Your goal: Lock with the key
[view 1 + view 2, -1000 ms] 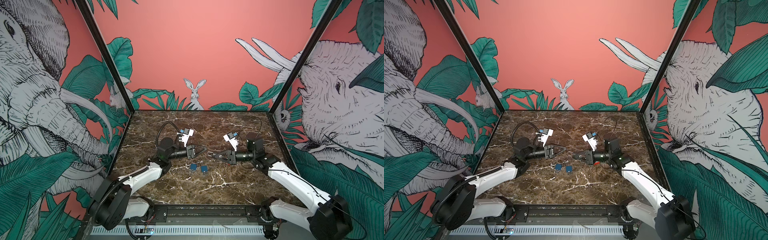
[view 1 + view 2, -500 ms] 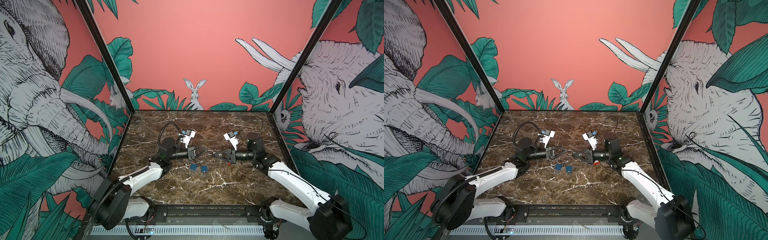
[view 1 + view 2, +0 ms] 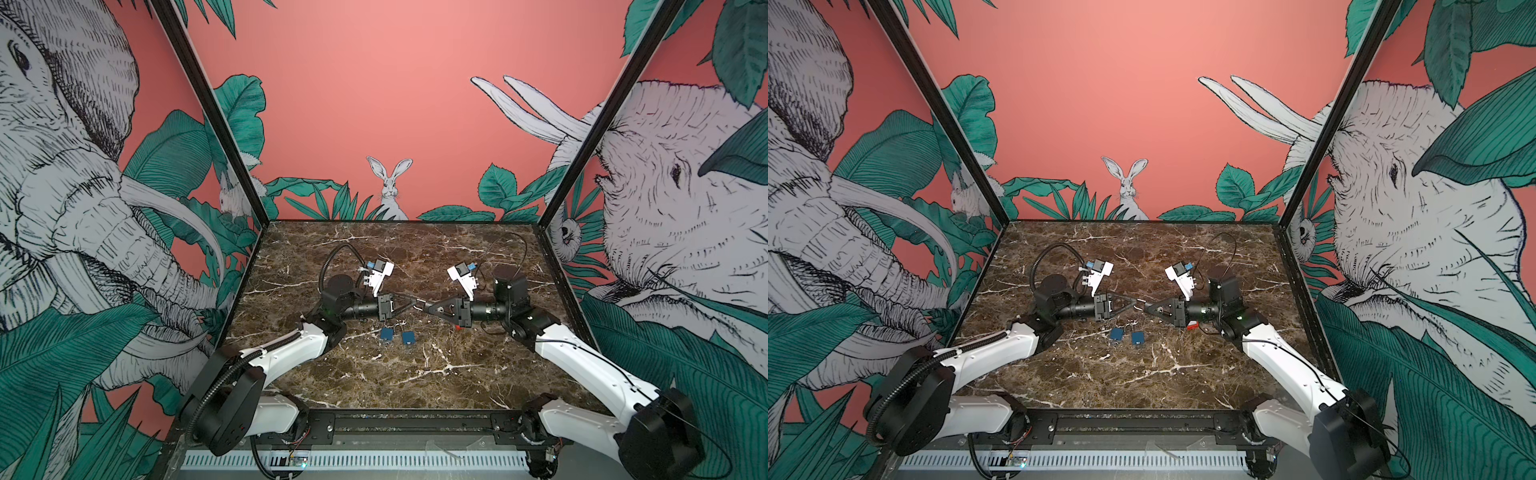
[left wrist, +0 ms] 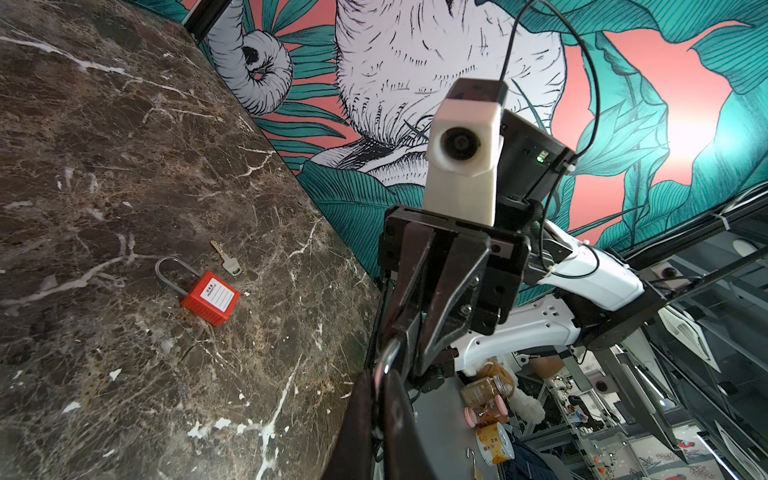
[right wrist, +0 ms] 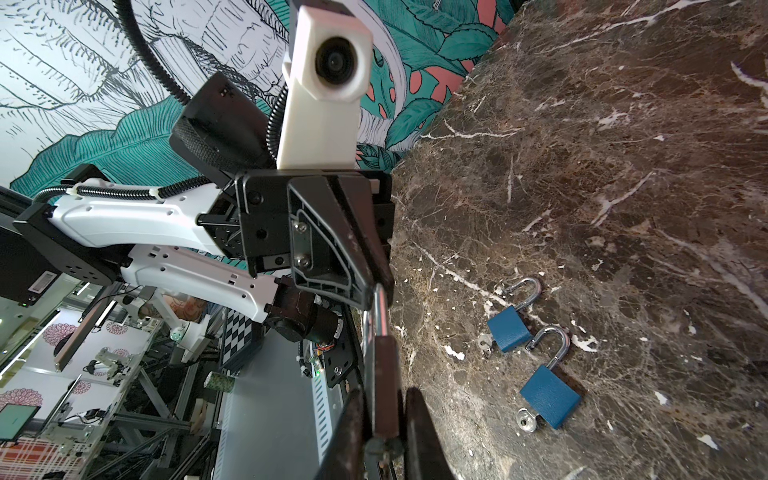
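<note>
Jungle-mural walls (image 3: 374,104) close round three sides of your brown marble surface (image 3: 415,374).

Your left arm comes in from 8 o'clock. Its hand (image 3: 412,306) lies level over the middle of the surface, pointing to 3 o'clock. In the right wrist view its fingers are pinched tight on the silver shackle (image 5: 380,309) of the held padlock (image 5: 384,370).

At 7 o'clock from where the two hands meet, two locks lie flat on the surface, just beside each other. These are the left blue padlock (image 3: 387,333) and the right blue padlock (image 3: 408,338). In the right wrist view both have their shackles swung open, and silver key heads (image 5: 525,423) show at their bases.

Your right arm comes in from 4 o'clock, and its hand (image 3: 427,308) points to 9 o'clock, tip to tip with the left one. It is clamped narrow on the dark, brownish body of the held padlock, so the lock hangs in the air between your two hands. You see it edge on, and you cannot tell whether a key sits in it.

Under the right hand, at 4 o'clock from the meeting point, the red padlock (image 4: 212,297) lies flat with its white label up. A loose key (image 4: 226,259) lies just beside it, not touching.
</note>
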Action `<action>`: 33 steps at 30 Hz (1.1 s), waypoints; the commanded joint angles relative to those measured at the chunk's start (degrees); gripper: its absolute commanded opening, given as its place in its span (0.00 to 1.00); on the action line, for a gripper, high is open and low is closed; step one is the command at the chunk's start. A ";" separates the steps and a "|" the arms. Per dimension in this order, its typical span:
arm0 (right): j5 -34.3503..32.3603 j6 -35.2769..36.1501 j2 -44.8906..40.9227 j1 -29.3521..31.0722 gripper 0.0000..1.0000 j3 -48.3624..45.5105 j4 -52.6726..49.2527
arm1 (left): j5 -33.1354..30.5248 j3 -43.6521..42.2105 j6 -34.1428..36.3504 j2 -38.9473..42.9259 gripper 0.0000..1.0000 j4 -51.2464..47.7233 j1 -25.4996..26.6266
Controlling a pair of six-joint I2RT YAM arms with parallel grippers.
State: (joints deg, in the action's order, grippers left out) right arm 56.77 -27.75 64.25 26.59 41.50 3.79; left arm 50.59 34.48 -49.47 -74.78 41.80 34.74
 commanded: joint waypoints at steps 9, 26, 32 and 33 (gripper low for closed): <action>7.11 -7.96 2.99 -0.13 0.00 -3.07 17.62 | 1.03 -0.56 -1.13 0.30 0.00 5.03 0.68; 9.40 -11.93 3.29 -0.20 0.00 -3.94 23.51 | 0.65 -2.09 -0.24 0.29 0.00 6.91 0.77; 9.41 -13.23 3.51 -0.21 0.00 -3.87 24.89 | 0.58 -2.19 0.49 0.24 0.00 7.14 1.03; 9.41 -14.14 3.68 -0.19 0.00 -3.97 26.04 | 0.47 -2.17 0.45 0.02 0.00 7.13 1.10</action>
State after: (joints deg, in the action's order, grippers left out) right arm 64.36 -40.32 67.77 25.74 37.10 22.06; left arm 50.00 33.06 -49.84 -74.78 47.92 34.61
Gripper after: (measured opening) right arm 0.137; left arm 0.073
